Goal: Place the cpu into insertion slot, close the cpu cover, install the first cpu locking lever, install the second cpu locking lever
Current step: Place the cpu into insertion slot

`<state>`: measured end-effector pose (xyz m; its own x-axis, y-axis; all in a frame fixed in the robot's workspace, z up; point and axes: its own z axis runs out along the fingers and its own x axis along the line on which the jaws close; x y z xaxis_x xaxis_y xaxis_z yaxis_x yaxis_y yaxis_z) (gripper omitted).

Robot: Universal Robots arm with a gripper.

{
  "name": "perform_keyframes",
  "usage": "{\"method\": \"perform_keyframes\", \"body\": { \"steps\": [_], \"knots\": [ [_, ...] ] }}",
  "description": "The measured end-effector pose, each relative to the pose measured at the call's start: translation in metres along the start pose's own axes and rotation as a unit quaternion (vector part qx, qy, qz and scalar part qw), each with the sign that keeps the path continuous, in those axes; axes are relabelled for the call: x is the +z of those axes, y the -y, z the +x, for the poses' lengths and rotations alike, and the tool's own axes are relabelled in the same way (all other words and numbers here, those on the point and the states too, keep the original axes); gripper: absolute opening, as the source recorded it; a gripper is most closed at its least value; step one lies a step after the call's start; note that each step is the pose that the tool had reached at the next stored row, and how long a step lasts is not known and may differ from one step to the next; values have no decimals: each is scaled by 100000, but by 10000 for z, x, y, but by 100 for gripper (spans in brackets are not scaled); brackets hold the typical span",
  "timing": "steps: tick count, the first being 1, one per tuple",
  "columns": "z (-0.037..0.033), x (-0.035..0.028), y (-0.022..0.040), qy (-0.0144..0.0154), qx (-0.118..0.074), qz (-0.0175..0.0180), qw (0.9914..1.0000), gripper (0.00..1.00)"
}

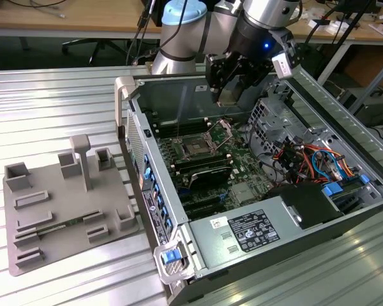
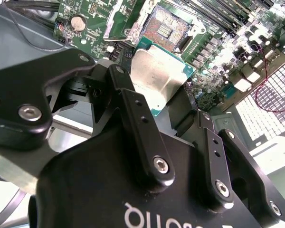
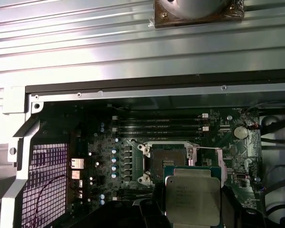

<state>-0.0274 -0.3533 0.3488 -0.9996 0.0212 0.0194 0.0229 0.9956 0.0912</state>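
My jaws are closed on the cpu [image 2: 159, 80], one black finger [image 2: 133, 114] on each of two opposite edges, and its silver-grey top faces the camera in both wrist views. In the exterior view I hang inside the open computer case [image 1: 154, 162], near its back wall, and the cpu [image 1: 230, 95] is in the air above the motherboard [image 1: 242, 162], touching nothing but my jaws.

The insertion slot [image 1: 196, 147] lies below me on the board, a little toward the exterior view's left. In the first wrist view the cpu [image 3: 192, 197] sits just beside the insertion slot [image 3: 167, 159] and overlaps its near rim. In the second wrist view the dark pin field of the insertion slot [image 2: 166, 31] lies bare. The cpu cover [image 1: 222, 132] stands raised at the side of the slot.

The long black memory slots [image 3: 156, 126] run beyond the slot, and a round coin battery [image 3: 241, 131] is on the board near it. Outside the case, at the exterior view's left, a grey fixture plate [image 1: 64, 210] rests on the ribbed metal surface [image 1: 51, 102]
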Motion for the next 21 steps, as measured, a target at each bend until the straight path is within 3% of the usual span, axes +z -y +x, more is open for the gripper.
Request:
{"method": "perform_keyframes", "body": {
  "steps": [21],
  "knots": [
    [-1, 42, 8, 1, 1, -1, 100000, 55]
  ]
}}
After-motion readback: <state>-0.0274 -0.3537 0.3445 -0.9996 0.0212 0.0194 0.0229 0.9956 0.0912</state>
